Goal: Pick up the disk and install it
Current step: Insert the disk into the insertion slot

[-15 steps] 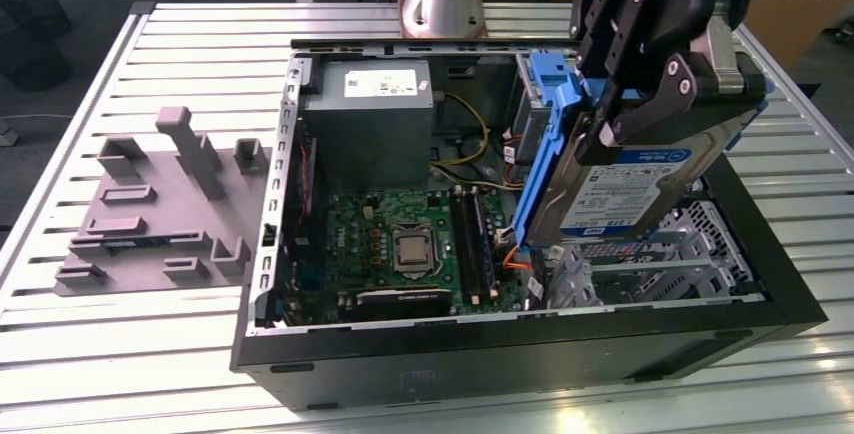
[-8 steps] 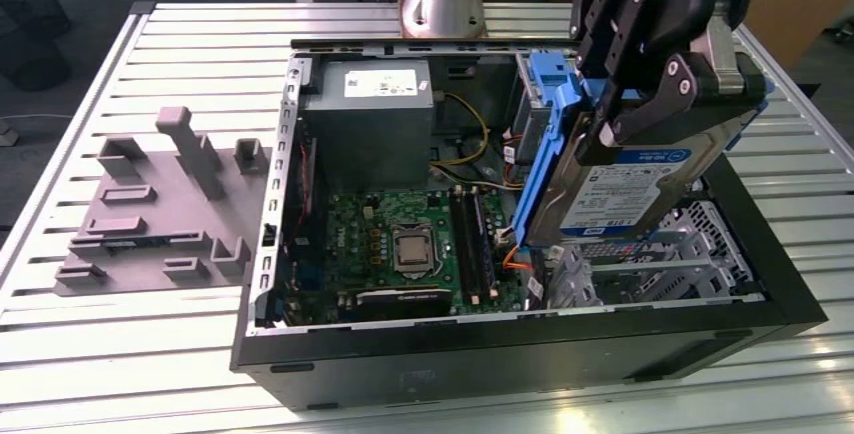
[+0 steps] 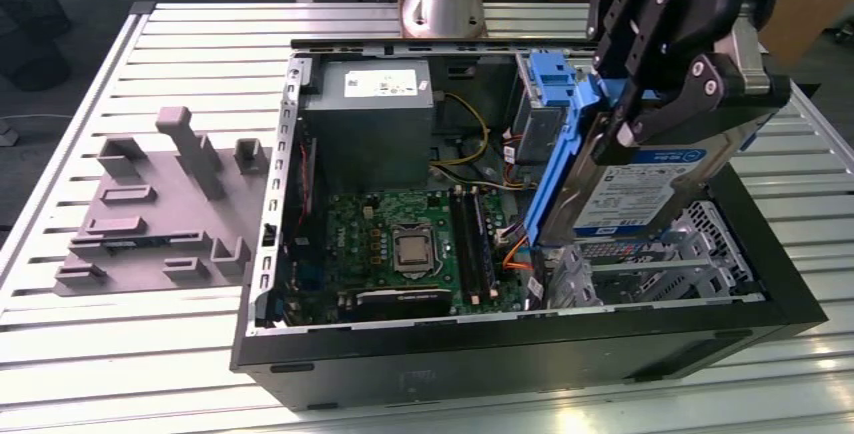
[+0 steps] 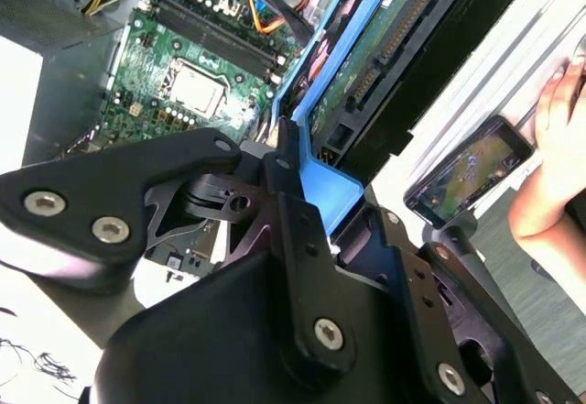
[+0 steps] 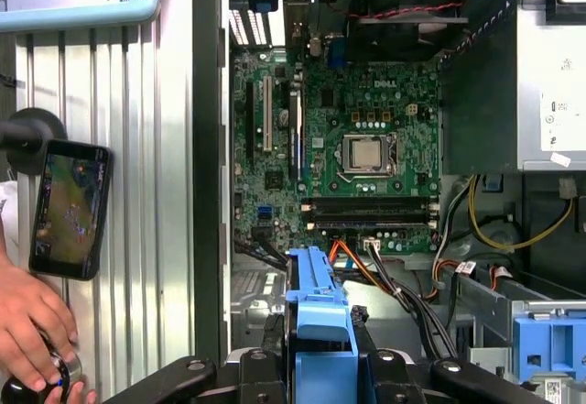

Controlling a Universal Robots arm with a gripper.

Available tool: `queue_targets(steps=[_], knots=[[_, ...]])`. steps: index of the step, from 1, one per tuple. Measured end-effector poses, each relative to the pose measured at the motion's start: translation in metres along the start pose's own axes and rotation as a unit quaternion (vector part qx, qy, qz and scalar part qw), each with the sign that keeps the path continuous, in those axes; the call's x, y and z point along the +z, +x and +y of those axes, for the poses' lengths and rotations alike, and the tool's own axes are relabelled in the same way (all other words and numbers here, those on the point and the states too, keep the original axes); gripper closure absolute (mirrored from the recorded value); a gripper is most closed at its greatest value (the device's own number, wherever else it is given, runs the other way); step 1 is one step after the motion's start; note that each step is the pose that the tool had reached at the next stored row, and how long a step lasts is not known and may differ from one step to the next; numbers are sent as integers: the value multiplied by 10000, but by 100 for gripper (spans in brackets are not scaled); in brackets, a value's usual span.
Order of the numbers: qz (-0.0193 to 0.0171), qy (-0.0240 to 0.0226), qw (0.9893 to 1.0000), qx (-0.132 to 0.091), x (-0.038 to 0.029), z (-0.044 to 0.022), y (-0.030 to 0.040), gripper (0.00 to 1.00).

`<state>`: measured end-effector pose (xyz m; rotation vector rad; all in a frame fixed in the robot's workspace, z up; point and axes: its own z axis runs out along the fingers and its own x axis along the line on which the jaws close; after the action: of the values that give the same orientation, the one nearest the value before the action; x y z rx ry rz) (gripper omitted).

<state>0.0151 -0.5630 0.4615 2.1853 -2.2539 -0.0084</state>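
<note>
The black robot tool [image 3: 667, 94] grips the flat silver metal disk [image 3: 641, 189] by its blue plastic frame, holding it on edge above the open black computer case [image 3: 534, 349].

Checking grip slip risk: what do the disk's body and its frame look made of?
The disk: body looks like bare silver metal with a dull sheen, under a white-and-blue paper label. Its frame: probably moulded plastic, uniform matte blue with thin ribs. The gripper clamps it.

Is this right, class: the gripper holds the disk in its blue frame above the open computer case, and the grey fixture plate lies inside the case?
Not quite. The exterior view shows the grey fixture plate on the slatted table, beside the computer case. The gripper does hold the disk above the case.
</note>
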Motion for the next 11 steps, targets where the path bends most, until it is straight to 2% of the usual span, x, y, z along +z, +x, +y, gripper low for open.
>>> queue_targets(steps=[11], knots=[[1, 0, 10000, 0, 25, -224, -7, 64]])
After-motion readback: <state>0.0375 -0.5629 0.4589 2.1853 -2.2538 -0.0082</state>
